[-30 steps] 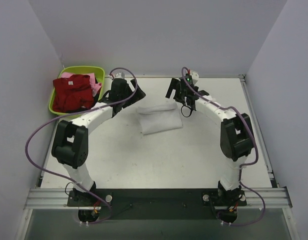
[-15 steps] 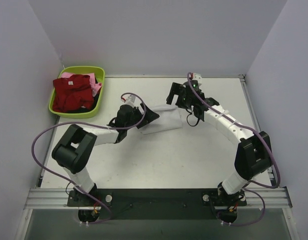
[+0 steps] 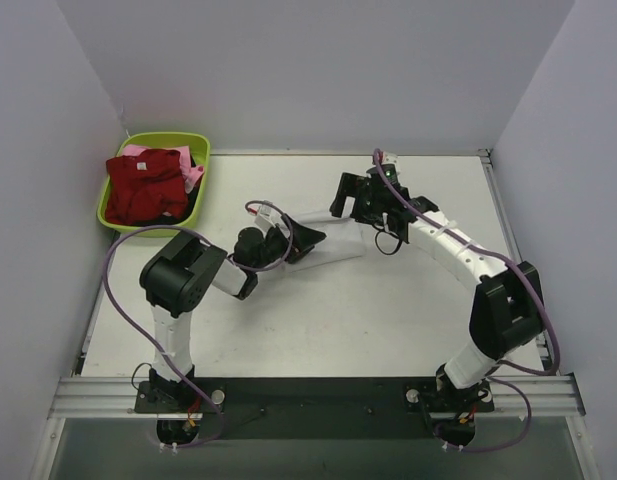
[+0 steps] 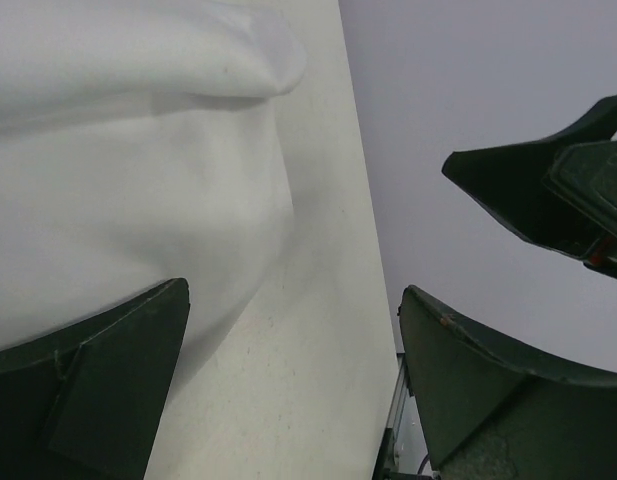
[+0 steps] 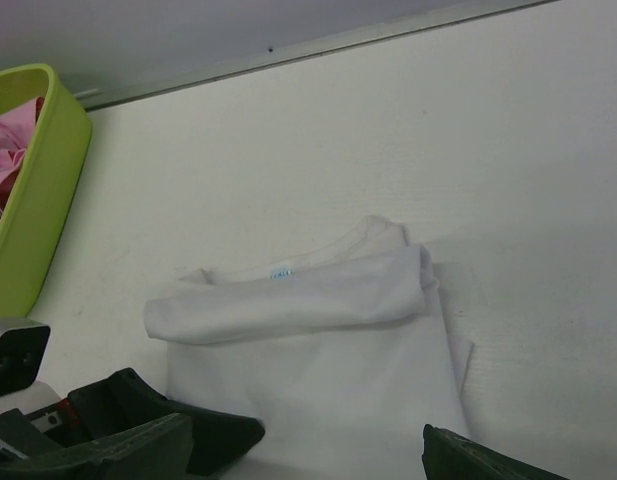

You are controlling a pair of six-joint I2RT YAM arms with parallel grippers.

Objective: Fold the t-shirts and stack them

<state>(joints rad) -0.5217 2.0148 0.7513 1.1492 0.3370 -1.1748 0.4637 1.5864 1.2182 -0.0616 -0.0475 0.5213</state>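
The white t-shirt [image 3: 338,243] lies folded on the table [image 3: 318,320], with a rolled fold across it. In the right wrist view the white t-shirt [image 5: 318,350] shows its small blue neck label [image 5: 280,272]. My left gripper [image 3: 306,238] is open, low at the shirt's near-left edge. In the left wrist view the left gripper [image 4: 293,390] has one finger [image 4: 108,380] beside the cloth [image 4: 128,200] and holds nothing. My right gripper [image 3: 346,196] is open and empty above the shirt's far right side. The dark red t-shirt [image 3: 146,185] and the pink one [image 3: 191,178] lie in the basin.
The lime-green basin [image 3: 168,138] stands at the far left corner, and its rim shows in the right wrist view [image 5: 33,210]. White walls close the back and both sides. A metal rail [image 3: 318,395] runs along the near edge.
My left arm has swung from beside the basin to the right and down, to the near-left edge of the white shirt. My right gripper has shifted slightly toward the near side over the shirt.
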